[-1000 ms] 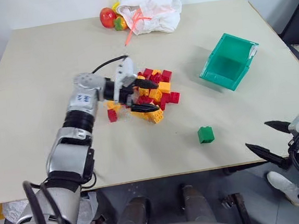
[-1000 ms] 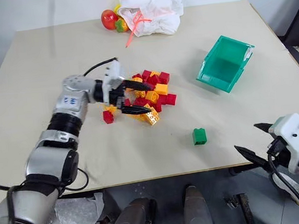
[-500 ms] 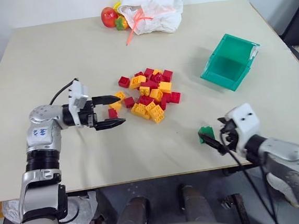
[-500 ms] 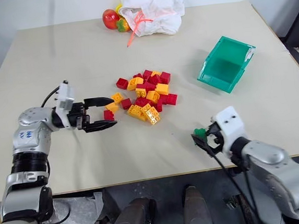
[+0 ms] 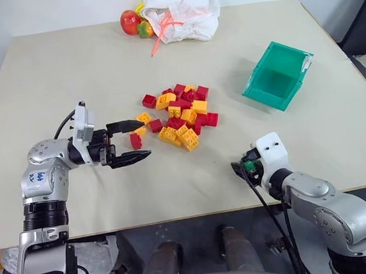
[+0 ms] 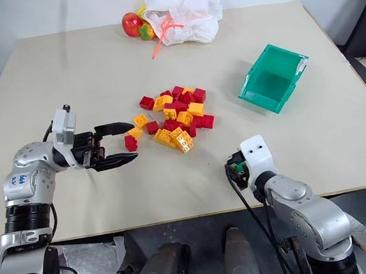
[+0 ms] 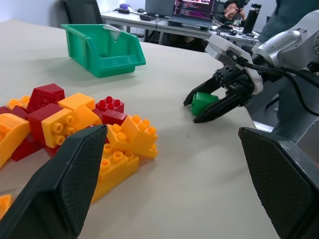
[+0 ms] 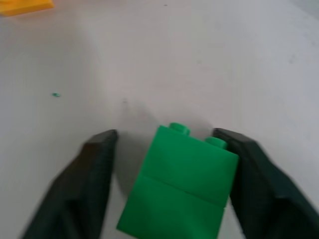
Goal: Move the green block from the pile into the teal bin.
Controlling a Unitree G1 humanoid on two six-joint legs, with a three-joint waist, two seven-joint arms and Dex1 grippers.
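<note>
The green block (image 8: pixel 179 189) lies tilted on the table near the front edge, apart from the pile (image 5: pixel 178 115) of red and yellow-orange bricks. My right gripper (image 5: pixel 245 169) has drawn its fingers in on both sides of the block; the left wrist view shows the green block (image 7: pixel 203 102) pinched between them. My left gripper (image 5: pixel 146 138) hangs open and empty just left of the pile, pointing at it, beside a lone red brick (image 5: pixel 135 141). The teal bin (image 5: pixel 277 77) stands empty at the right, its open front facing the pile.
A white cloth bag (image 5: pixel 181 9) and some red and yellow fruit (image 5: pixel 133 23) lie at the table's far edge. The table's front edge (image 5: pixel 177 221) runs close under both arms. Desks, a laptop and a person show far behind the bin in the left wrist view.
My left gripper drew back out of the pile to the left, still open. My right arm came in from beyond the front right edge to the green block, and its fingers narrowed around it.
</note>
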